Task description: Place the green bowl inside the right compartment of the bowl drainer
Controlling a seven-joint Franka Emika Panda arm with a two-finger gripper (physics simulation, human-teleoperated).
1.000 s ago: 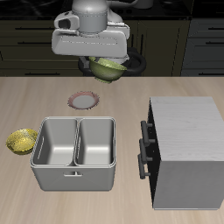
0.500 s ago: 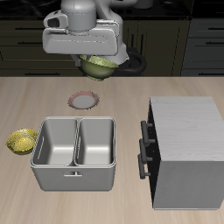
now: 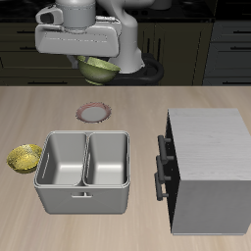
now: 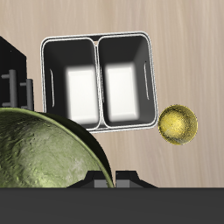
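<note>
The claw (image 3: pixel 98 67) grips the green bowl (image 3: pixel 98 69) by its rim, high above the table (image 3: pixel 196 96).

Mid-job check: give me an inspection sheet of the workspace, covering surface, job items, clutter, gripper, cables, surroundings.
Surface: wooden table, flat, light.
Job's things: green bowl held high above the table, far behind the bowl drainer; both bins show nothing inside.
Clutter: small yellow bowl beside the drainer; small plate behind it; grey cabinet with black handles.
Gripper: gripper shut on the green bowl.
Cables: nothing seen.
Surroundings: dark cupboards behind the table.
</note>
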